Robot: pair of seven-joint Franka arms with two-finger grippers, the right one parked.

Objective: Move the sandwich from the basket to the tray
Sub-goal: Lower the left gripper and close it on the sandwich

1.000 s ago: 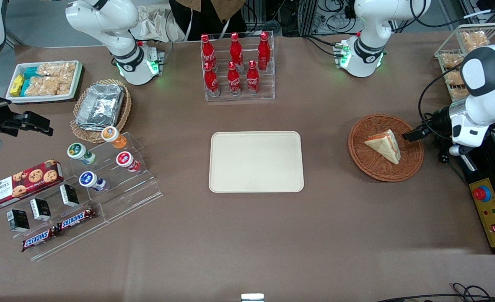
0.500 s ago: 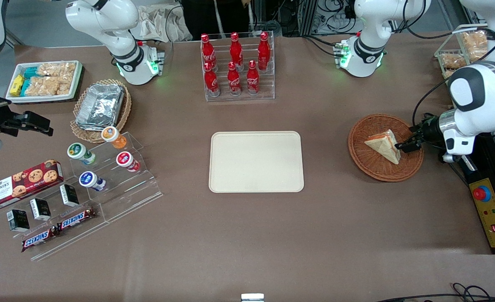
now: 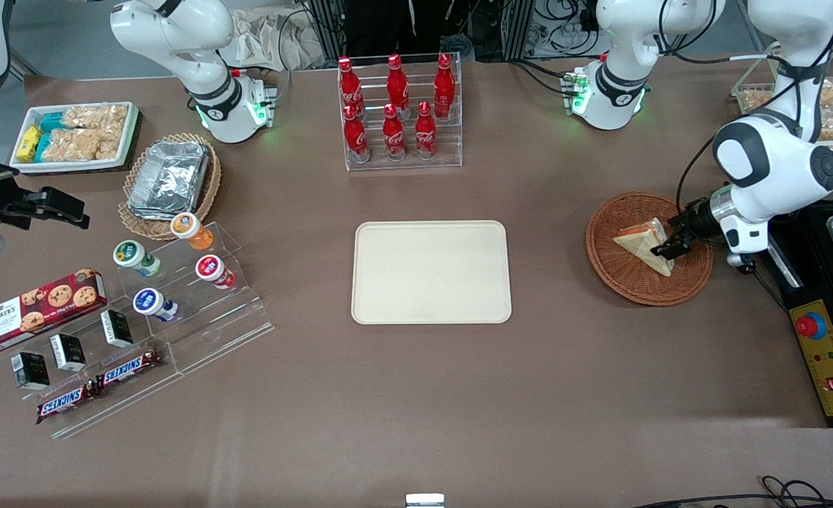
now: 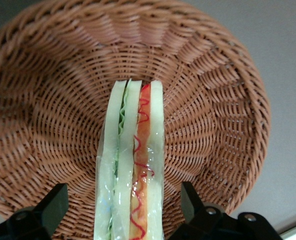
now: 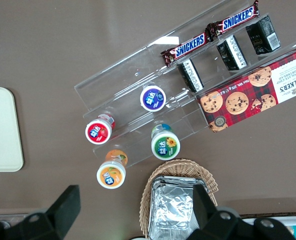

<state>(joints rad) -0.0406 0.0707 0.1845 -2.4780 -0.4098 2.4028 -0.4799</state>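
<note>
While the sandwich (image 3: 645,244) lies in the basket (image 3: 624,281), the gripper (image 3: 670,246) has come closer over the last second and now stands open at its filling edge, one finger (image 4: 52,206) on each side, not touching; the grasp seems next, the tray (image 3: 431,272) waits well apart on the counter (image 3: 416,395)

sandwich (image 4: 133,165) cut off at the edge; claw (image 4: 125,212) finger bases too — basket (image 4: 213,115) rim partly

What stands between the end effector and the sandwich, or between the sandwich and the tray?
Nothing visible. The open end effector is at the sandwich in the basket, one finger on each side. Only bare table lies between the basket and the tray.
</note>
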